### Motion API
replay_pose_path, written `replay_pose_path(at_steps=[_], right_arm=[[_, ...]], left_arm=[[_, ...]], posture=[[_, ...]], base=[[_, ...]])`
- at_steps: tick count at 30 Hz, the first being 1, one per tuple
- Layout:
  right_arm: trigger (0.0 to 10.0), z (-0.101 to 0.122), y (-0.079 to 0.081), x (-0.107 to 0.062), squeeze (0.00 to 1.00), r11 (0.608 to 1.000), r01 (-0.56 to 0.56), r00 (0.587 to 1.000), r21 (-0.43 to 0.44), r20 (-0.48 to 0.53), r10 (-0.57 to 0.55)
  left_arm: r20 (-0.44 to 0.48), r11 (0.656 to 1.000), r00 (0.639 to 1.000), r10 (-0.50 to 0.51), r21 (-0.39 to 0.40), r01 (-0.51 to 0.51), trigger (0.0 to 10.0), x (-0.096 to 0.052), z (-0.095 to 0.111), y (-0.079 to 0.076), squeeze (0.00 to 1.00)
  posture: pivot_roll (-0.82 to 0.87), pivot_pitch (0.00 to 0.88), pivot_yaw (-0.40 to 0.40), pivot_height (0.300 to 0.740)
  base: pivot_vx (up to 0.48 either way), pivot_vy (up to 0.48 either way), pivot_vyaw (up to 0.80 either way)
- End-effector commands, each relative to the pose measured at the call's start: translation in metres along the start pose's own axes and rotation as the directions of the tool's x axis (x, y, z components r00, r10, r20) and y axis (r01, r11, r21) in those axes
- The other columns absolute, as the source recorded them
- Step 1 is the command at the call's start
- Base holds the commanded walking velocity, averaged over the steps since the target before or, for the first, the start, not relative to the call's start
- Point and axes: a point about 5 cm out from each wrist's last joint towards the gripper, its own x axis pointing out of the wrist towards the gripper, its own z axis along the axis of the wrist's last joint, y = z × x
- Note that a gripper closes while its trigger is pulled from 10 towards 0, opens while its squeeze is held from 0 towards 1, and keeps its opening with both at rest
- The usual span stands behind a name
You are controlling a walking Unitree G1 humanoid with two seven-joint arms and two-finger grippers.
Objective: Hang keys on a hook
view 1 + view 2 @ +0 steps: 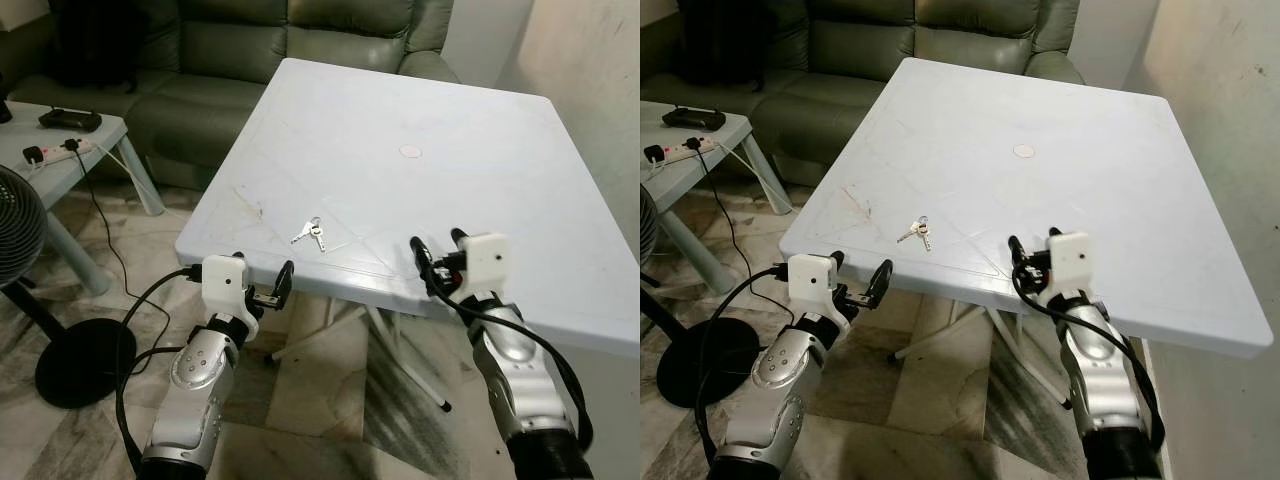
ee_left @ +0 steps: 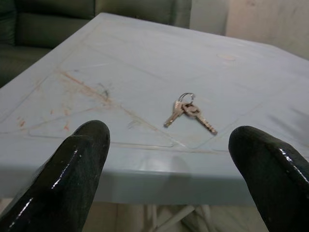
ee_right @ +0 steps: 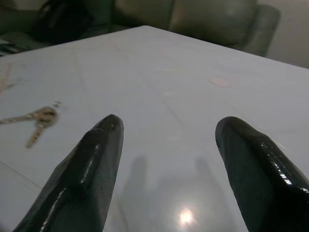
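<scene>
Eye views: small bunch of silver metal keys (image 1: pixel 311 233) lies on the pale blue plastic table (image 1: pixel 480 150), near its front edge; our left gripper (image 1: pixel 262 281) and right gripper (image 1: pixel 436 252) hover at that edge, apart from the keys.
Left wrist view: our fingers (image 2: pixel 72 169) spread wide, keys ahead between them.
Right wrist view: fingers (image 3: pixel 91 169) parted, holding nothing; keys off to one side.

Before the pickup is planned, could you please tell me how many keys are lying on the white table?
2, joined on one ring. The keys lie near the table's front edge, fanned apart from the ring, ahead of the open left gripper.
</scene>
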Motion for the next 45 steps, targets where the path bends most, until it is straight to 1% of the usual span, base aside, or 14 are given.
replay_pose_path(at_steps=[1,5,7,8,15,21,25,34,35,36,40,42,44,45], right_arm=[[10.0,0.003,0.010,0.011,0.00,0.999,-0.053,0.999,-0.001,-0.002,0.053],[10.0,0.004,0.017,0.017,0.00,0.996,-0.086,0.996,0.002,-0.007,0.086],[10.0,0.006,0.032,0.027,0.00,0.986,-0.167,0.986,0.002,-0.018,0.167],[10.0,0.007,0.034,0.029,0.00,0.984,-0.176,0.984,0.003,-0.019,0.176],[10.0,0.009,0.047,0.042,0.00,0.978,-0.209,0.977,-0.004,-0.050,0.208],[10.0,0.016,0.055,0.054,0.00,0.982,-0.187,0.981,-0.013,-0.053,0.186],[10.0,0.022,0.067,0.061,0.00,0.976,-0.217,0.975,0.025,-0.047,0.218],[10.0,0.029,0.090,0.069,0.00,0.964,-0.251,0.966,0.088,-0.035,0.254],[10.0,0.029,0.090,0.069,0.00,0.964,-0.251,0.966,0.088,-0.035,0.254],[10.0,0.031,0.096,0.070,0.00,0.960,-0.252,0.966,0.122,-0.031,0.257],[10.0,0.034,0.104,0.072,0.00,0.953,-0.250,0.966,0.172,-0.020,0.257],[10.0,0.036,0.110,0.072,0.00,0.940,-0.258,0.964,0.222,-0.008,0.266],[10.0,0.037,0.112,0.073,0.00,0.936,-0.261,0.963,0.236,-0.002,0.269],[10.0,0.039,0.117,0.073,0.00,0.924,-0.263,0.962,0.276,0.008,0.272]], left_arm=[[-0.003,1.000,1.000,-0.019,0.019,0.019,10.0,-0.004,-0.001,-0.007,0.00],[-0.005,0.999,1.000,-0.022,0.032,0.022,10.0,-0.007,-0.002,-0.010,0.00],[-0.004,0.998,0.999,-0.033,0.052,0.033,10.0,-0.014,-0.002,-0.017,0.00],[-0.004,0.998,0.999,-0.035,0.055,0.035,10.0,-0.015,-0.002,-0.019,0.00],[-0.012,0.998,0.999,-0.031,0.061,0.032,10.0,-0.027,-0.003,-0.025,0.00],[-0.020,0.998,1.000,-0.024,0.050,0.025,10.0,-0.035,-0.001,-0.030,0.00],[-0.031,0.998,0.999,-0.032,0.052,0.033,10.0,-0.040,-0.001,-0.033,0.00],[-0.052,0.998,0.998,-0.028,0.048,0.031,10.0,-0.046,-0.001,-0.034,0.00],[-0.052,0.998,0.998,-0.028,0.048,0.031,10.0,-0.046,-0.001,-0.034,0.00],[-0.057,0.998,0.998,-0.027,0.048,0.029,10.0,-0.047,-0.001,-0.034,0.00],[-0.064,0.998,0.998,-0.024,0.051,0.028,10.0,-0.048,0.000,-0.033,0.00],[-0.068,0.998,0.997,-0.023,0.052,0.027,10.0,-0.048,-0.001,-0.033,0.00],[-0.068,0.998,0.997,-0.023,0.052,0.027,10.0,-0.048,0.000,-0.033,0.00],[-0.071,0.998,0.997,-0.023,0.052,0.027,10.0,-0.048,0.000,-0.033,0.00]], posture=[[0.05,0.106,-0.063,0.740],[0.06,0.122,-0.072,0.740],[0.08,0.153,-0.089,0.740],[0.08,0.158,-0.092,0.740],[0.10,0.203,-0.110,0.740],[0.11,0.242,-0.116,0.740],[0.11,0.267,-0.118,0.740],[0.12,0.305,-0.117,0.740],[0.12,0.305,-0.117,0.740],[0.12,0.310,-0.116,0.740],[0.12,0.314,-0.115,0.740],[0.12,0.318,-0.113,0.740],[0.12,0.318,-0.113,0.740],[0.12,0.318,-0.113,0.740]], base=[[0.000,0.000,0.00],[0.000,0.000,0.00],[0.000,0.000,0.00],[0.000,0.000,0.00],[0.000,0.000,0.00],[0.000,0.000,0.00],[0.000,0.000,0.00],[0.000,0.000,0.00],[0.000,0.000,0.00],[0.000,0.000,0.00],[0.000,0.000,0.00],[0.000,0.000,0.00],[0.000,0.000,0.00],[0.000,0.000,0.00]])
